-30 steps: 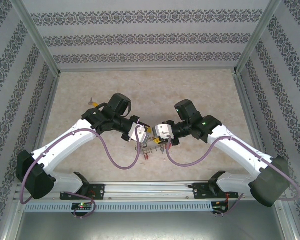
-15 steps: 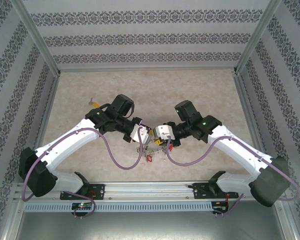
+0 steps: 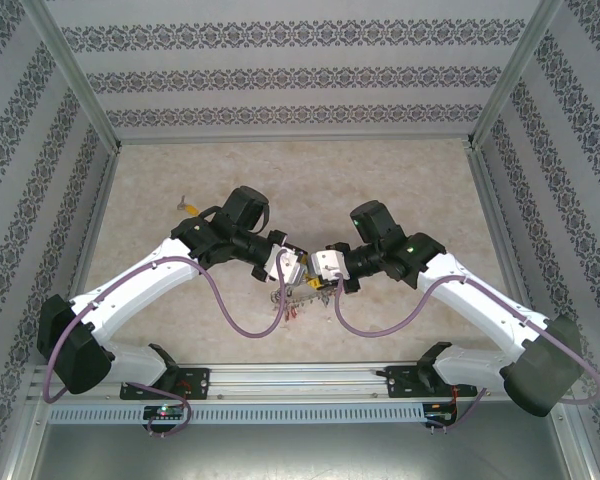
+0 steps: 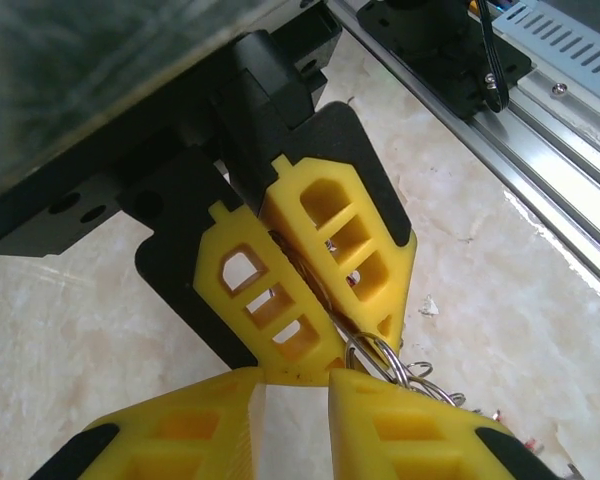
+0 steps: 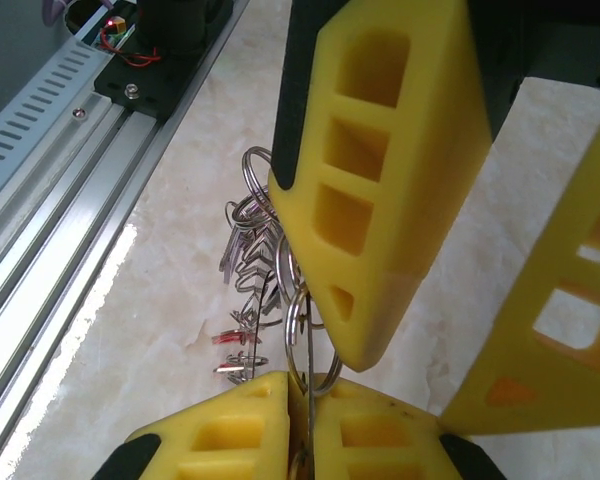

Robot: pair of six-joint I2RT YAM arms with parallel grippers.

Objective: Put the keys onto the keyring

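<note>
Inside right gripper [image 5: 308, 388], the keyring [image 5: 292, 325]

Your left gripper [image 3: 294, 272] and right gripper [image 3: 315, 277] meet tip to tip mid-counter [image 3: 410, 180], the keyring [image 3: 296, 293] dangling between them. One key [image 3: 187, 204] lies near the left edge.

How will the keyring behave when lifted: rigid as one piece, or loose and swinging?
The keyring itself looks like stiff wire, so probably rigid. The hanging keys dangle loose off it, so they would likely swing and slide. Smooth metal, perhaps slippery.

Lab test cell: aluminium frame [image 3: 77, 80], patterned walls [image 3: 300, 80]
</note>
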